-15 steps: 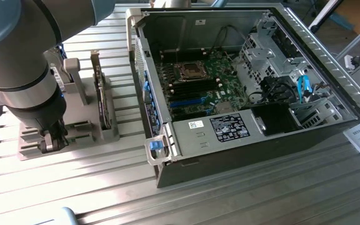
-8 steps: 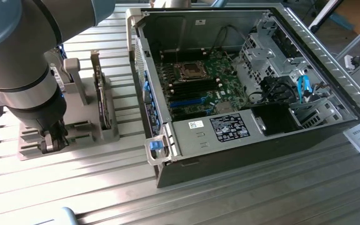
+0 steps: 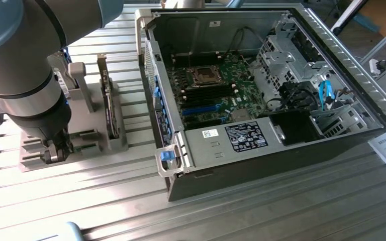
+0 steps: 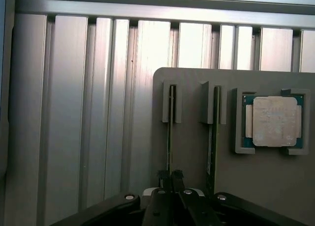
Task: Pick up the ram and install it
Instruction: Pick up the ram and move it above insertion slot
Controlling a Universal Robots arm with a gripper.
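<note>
The claw (image 4: 170, 176) is drawn narrow, its two dark fingertips (image 4: 162, 175) pinching the thin top edge of the ram (image 4: 170, 132) from either side. The ram stands on edge in a slot of a grey holder (image 4: 192, 152), in the slot closest to the holder's outer edge, where the bare ribbed metal surface (image 4: 74, 113) begins. A second stick (image 4: 212, 137) stands in the neighbouring slot, parallel to the ram and apart from it, and past that a processor chip (image 4: 274, 121) lies flat in a square recess near the holder's far edge. In the exterior view the arm (image 3: 25, 75) drops from the upper corner on the exterior view's left, its wrist pointing straight down into the holder. An upright expansion card (image 3: 109, 108) stands just beside it in the same fixture. The open computer case (image 3: 179, 165) sits on the exterior view's right, its motherboard (image 3: 213, 90) exposed.
</note>
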